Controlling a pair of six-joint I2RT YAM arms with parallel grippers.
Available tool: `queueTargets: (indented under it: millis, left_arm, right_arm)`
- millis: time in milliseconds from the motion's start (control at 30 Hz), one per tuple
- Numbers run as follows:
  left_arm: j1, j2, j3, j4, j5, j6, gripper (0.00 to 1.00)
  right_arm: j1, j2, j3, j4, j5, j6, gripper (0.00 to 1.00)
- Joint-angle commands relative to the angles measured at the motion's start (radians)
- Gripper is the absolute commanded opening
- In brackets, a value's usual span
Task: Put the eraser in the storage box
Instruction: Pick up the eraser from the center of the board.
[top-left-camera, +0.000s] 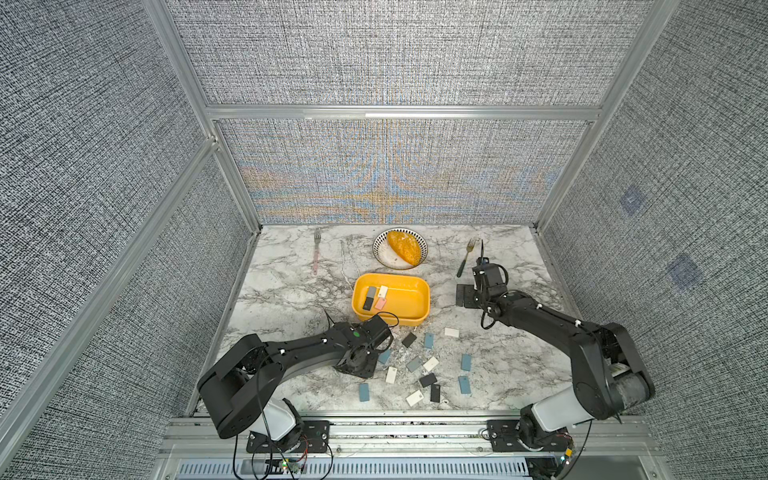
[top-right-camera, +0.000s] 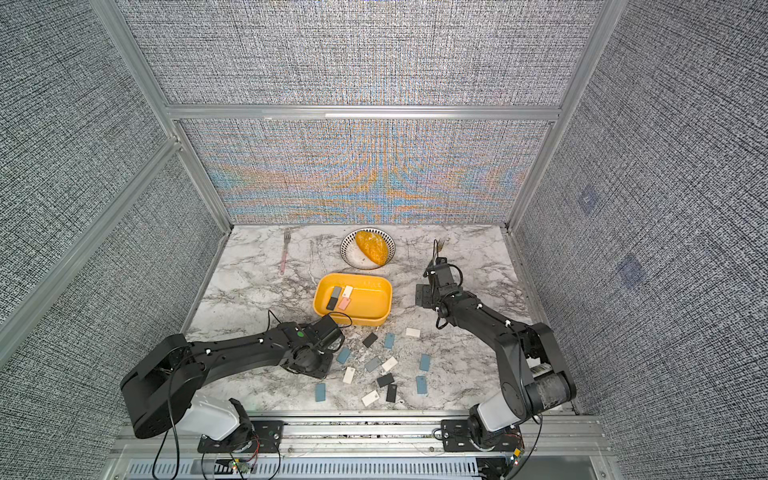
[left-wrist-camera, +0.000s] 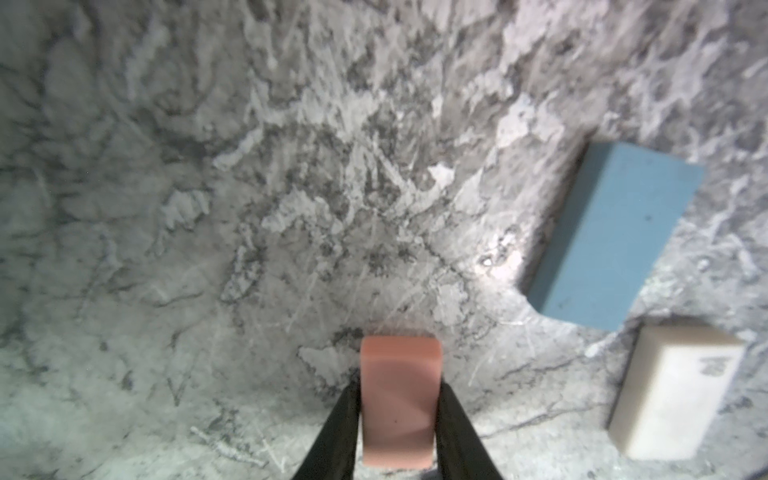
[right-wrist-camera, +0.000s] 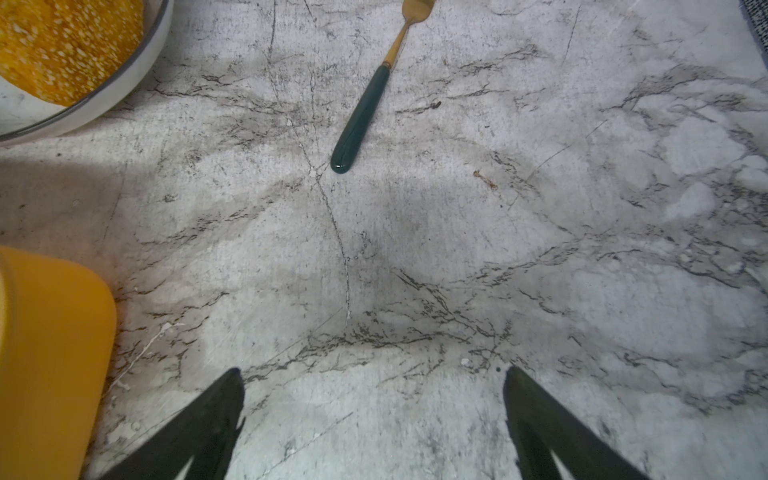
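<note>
In the left wrist view my left gripper (left-wrist-camera: 398, 388) is shut on a pink eraser (left-wrist-camera: 400, 361), one black finger on each long side, just above the marble table. In both top views the left arm's wrist (top-left-camera: 359, 363) points straight down in front of the yellow storage box (top-left-camera: 415, 277) (top-right-camera: 376, 301), hiding the fingers and the eraser. The box holds a grey eraser (top-left-camera: 369, 298), a black one, a white one (top-left-camera: 383, 291) and a pink one (top-left-camera: 380, 303). My right gripper (right-wrist-camera: 372, 374) is open and empty to the right of the box (right-wrist-camera: 50, 353).
Several loose blue, white and black erasers lie before the box, among them a blue one (left-wrist-camera: 615, 237) and a white one (left-wrist-camera: 673, 395) close to the left gripper. Behind the box stands a plate (top-left-camera: 384, 262) with bread. A pink-handled fork (top-left-camera: 317, 253) and a green-handled fork (right-wrist-camera: 361, 120) lie at the back.
</note>
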Motion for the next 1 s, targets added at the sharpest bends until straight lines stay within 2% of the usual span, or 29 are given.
queueTargets:
  millis: [0,333,500,667,800,967]
  left_arm:
    - [-0.002,-0.004,0.005,0.011,0.015,-0.002,0.28]
    - [0.0,-0.112,0.165,-0.187,-0.114,0.063,0.26]
    - [0.003,-0.091,0.308,-0.203,-0.217,0.107,0.26]
    - [0.042,0.016,0.466,-0.092,-0.203,0.196,0.26]
    - [0.077,0.158,0.606,-0.068,-0.18,0.273,0.26]
    - [0.122,0.291,0.681,-0.014,-0.142,0.314,0.26]
  right_arm:
    - [0.0,-0.007,-0.005,0.002,0.01,0.007,0.98]
    - [0.001,-0.007,-0.001,-0.003,0.013,0.003,0.98]
    - [0.0,-0.015,-0.002,-0.005,0.013,0.008,0.98]
    - [0.0,-0.019,0.003,-0.008,-0.004,0.014,0.98]
    - [-0.001,-0.027,0.012,-0.016,-0.001,0.007,0.98]
    - [-0.001,-0.039,0.027,-0.03,-0.004,0.007,0.98]
